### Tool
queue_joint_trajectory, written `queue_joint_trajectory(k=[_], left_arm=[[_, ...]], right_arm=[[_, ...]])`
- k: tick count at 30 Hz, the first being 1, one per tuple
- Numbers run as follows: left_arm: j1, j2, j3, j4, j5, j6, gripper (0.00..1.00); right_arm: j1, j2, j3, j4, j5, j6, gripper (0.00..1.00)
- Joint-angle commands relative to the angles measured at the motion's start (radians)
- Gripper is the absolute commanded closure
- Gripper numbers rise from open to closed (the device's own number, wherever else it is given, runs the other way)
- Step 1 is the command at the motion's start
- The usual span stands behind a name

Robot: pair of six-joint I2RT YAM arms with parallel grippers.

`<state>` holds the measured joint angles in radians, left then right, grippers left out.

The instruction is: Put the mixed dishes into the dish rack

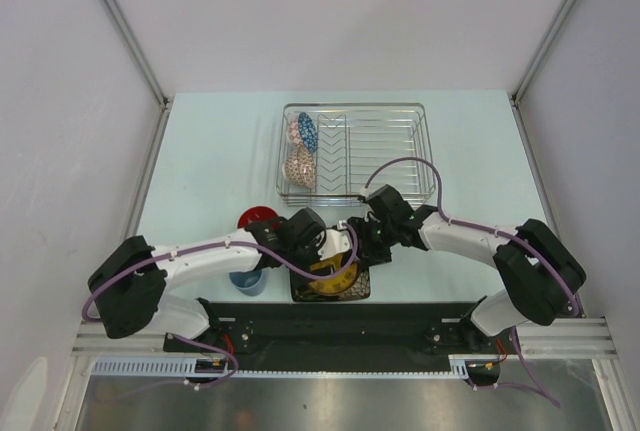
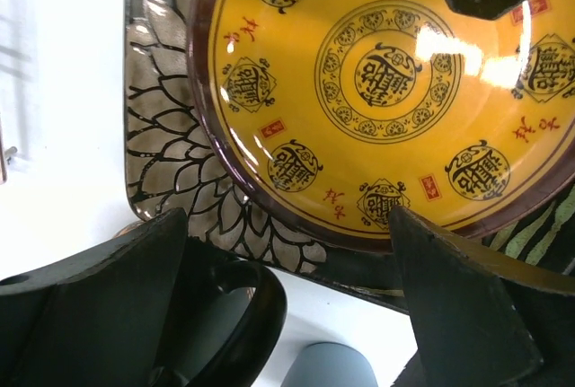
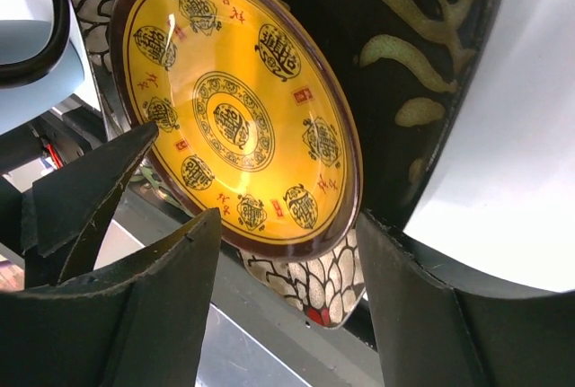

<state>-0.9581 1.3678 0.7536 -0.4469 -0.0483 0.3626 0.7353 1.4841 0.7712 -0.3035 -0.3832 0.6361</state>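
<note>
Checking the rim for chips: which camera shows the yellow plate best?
Right wrist: nearly the whole yellow plate shows, seen obliquely. Left wrist is closer but crops its edge; top external shows only a half-hidden sliver.

The white-and-black left arm (image 1: 200, 256) reaches from its base at 7 o'clock toward the centre, forearm low, and its black two-finger left gripper (image 1: 335, 254) is spread fully wide. The matching right arm (image 1: 470, 236) comes in from 5 o'clock with its elbow bent. Its black right gripper (image 1: 355, 248) has jaws parted partway. The two grippers face each other, tips close together.
</note>
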Motion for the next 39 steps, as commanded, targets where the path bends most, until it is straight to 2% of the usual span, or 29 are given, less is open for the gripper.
queue_joint_trajectory(k=[1,10,18,23,28,33,37,39], left_arm=[[-0.001,-0.013,-0.025,0.001,-0.002,0.045,0.0],[0.001,-0.033,0.003,-0.064,0.024,0.099,0.0],[0.001,0.019,0.019,-0.016,0.09,0.032,0.0],[-0.005,0.051,0.09,-0.006,0.119,-0.007,0.0],[-0.005,0.066,0.223,-0.05,0.143,-0.033,0.0],[-0.005,0.054,0.265,-0.076,0.148,-0.034,0.0],[-0.001,0.028,0.285,-0.094,0.105,-0.021,0.0],[-0.001,0.01,0.296,-0.107,0.082,-0.008,0.0]], right_arm=[[-0.002,0.028,-0.01,0.021,-0.003,0.002,0.35],[-0.016,0.062,-0.01,0.038,-0.019,0.013,0.38],[-0.007,0.104,-0.01,0.093,-0.052,0.043,0.44],[-0.007,0.128,-0.01,0.113,-0.063,0.048,0.5],[-0.007,0.146,-0.01,0.119,-0.069,0.051,0.61],[-0.008,0.156,-0.01,0.122,-0.071,0.054,0.81],[-0.008,0.145,-0.01,0.112,-0.063,0.051,0.87],[-0.01,0.122,-0.009,0.109,-0.053,0.05,0.99]])
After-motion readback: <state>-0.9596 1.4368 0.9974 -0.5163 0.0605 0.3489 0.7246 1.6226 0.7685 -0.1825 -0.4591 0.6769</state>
